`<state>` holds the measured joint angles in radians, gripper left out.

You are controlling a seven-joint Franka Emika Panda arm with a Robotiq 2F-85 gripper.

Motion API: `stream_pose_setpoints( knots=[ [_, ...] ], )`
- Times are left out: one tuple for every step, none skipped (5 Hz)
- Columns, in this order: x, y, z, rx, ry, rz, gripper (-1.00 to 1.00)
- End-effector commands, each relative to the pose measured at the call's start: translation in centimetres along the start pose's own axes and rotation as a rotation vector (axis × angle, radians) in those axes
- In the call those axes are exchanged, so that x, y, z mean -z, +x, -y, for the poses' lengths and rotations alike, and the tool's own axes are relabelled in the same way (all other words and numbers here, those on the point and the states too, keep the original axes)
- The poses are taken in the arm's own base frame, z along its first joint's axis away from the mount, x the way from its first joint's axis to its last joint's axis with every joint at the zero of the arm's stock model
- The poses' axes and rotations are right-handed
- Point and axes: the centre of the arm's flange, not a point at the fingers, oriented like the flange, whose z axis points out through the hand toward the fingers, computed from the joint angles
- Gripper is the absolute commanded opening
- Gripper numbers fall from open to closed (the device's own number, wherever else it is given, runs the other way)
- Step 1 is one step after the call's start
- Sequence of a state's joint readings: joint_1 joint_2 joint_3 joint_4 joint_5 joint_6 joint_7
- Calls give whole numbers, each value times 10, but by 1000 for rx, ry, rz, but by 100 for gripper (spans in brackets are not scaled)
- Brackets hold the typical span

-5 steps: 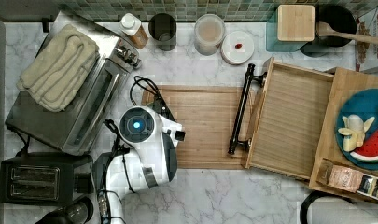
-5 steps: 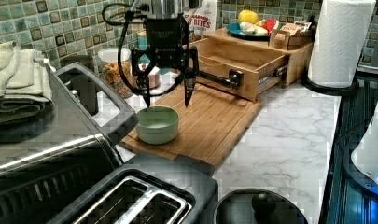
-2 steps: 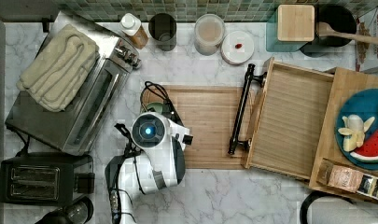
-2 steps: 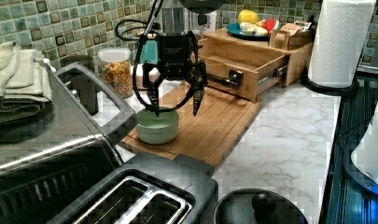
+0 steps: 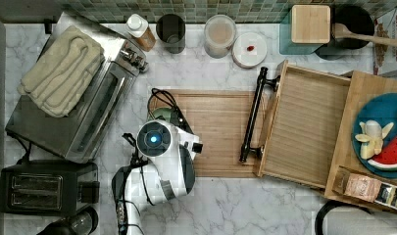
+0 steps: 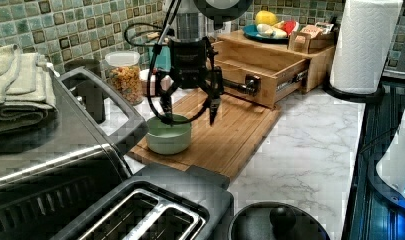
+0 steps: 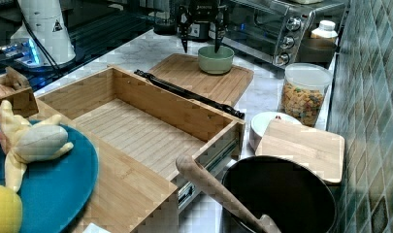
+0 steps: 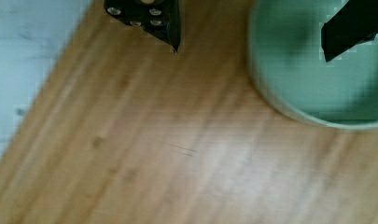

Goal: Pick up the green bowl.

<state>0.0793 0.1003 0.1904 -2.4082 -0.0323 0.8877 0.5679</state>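
One green bowl [image 6: 168, 135] stands upright, mouth up, round with no long axis, at the left-centre of the left view on the near corner of the one wooden board [image 6: 230, 130]. The gripper [image 6: 189, 109] hangs spread wide, one finger [image 8: 350, 28] over the bowl's inside, the other outside over the board.

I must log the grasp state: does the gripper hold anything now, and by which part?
Nothing is held. The gripper is open, one finger over the green bowl, the other over the cutting board outside the bowl.
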Motion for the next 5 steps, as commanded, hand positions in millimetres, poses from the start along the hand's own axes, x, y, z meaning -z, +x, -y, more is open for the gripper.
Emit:
stream_pose_setpoints(
  knots=[
    [-30,4,-6,-33,45,34,100],
    [-30,4,-2,-49,46,28,100],
    [-27,7,-2,-58,33,48,-100],
    [-29,11,-2,-49,37,35,-100],
    [-28,11,0,-48,48,19,-100]
  ],
)
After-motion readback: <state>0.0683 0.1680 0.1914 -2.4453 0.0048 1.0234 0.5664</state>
